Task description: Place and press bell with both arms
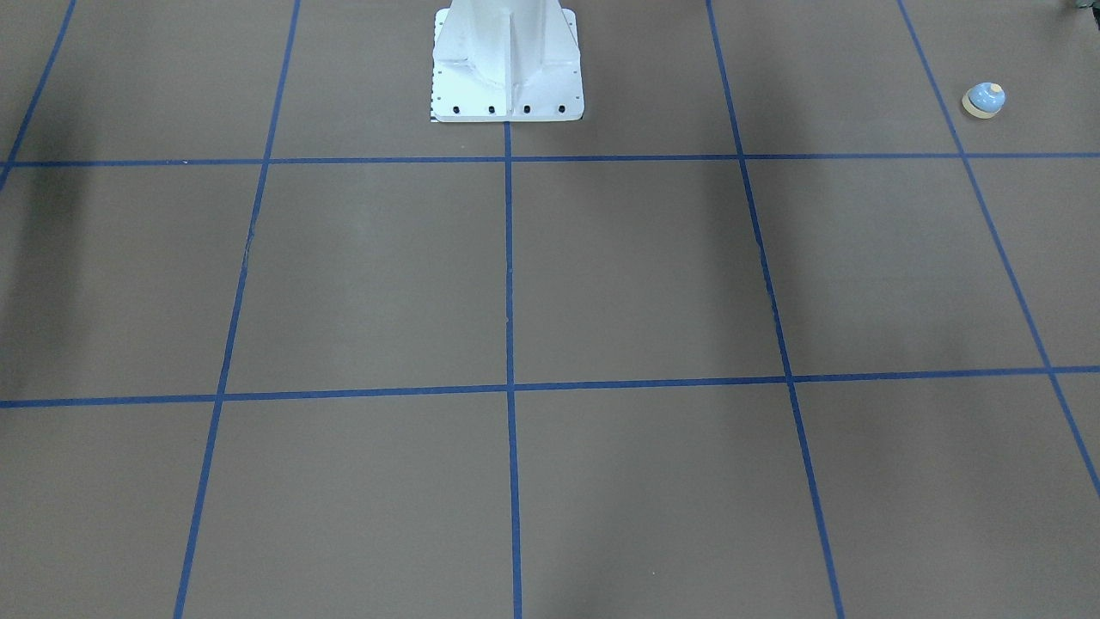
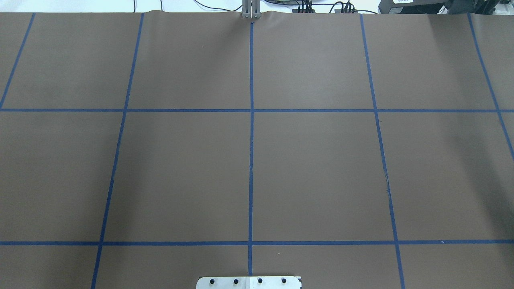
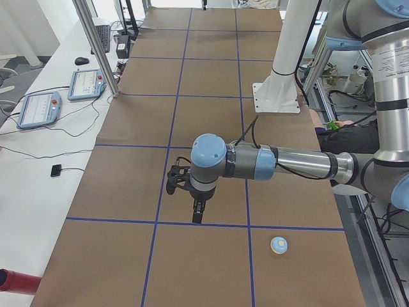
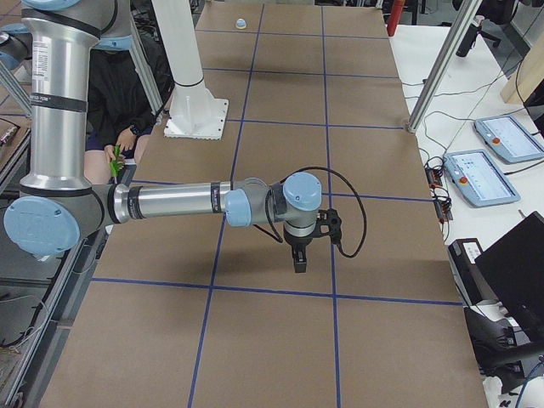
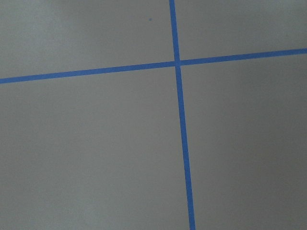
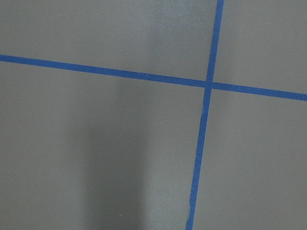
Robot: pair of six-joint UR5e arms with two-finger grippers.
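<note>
Far out on the robot's left of the white pedestal (image 1: pixel 507 77), there's the bell (image 1: pixel 984 100): blue dome, cream button up, sitting upright on the brown table (image 1: pixel 644 275) all by itself. It's inside a blue-taped square, just beyond the tape line (image 1: pixel 507 159) that runs past the pedestal's foot, and nothing is touching it.

Coming in toward the pedestal, the left arm (image 3: pixel 300 165) reaches out level over the table, wrist turned down. The left fingers (image 3: pixel 197 214) point straight at the table, well above it, between the bell and the pedestal but farther out from the robot's side than either. They're well apart from the bell. From the table's end they're just a dark shape, so whether they're spread or closed, I can't tell. Nothing shows in them.

Past the pedestal on the other side, the right arm (image 4: pixel 170 204) does much the same: forearm level, cable looping off the wrist. The right fingers (image 4: pixel 300 259) hang downward over a bare square, well away from the pedestal and right across the table from the bell. Spread or closed? Can't tell from this angle either. Both wrist cameras show only brown table and crossing tape.
</note>
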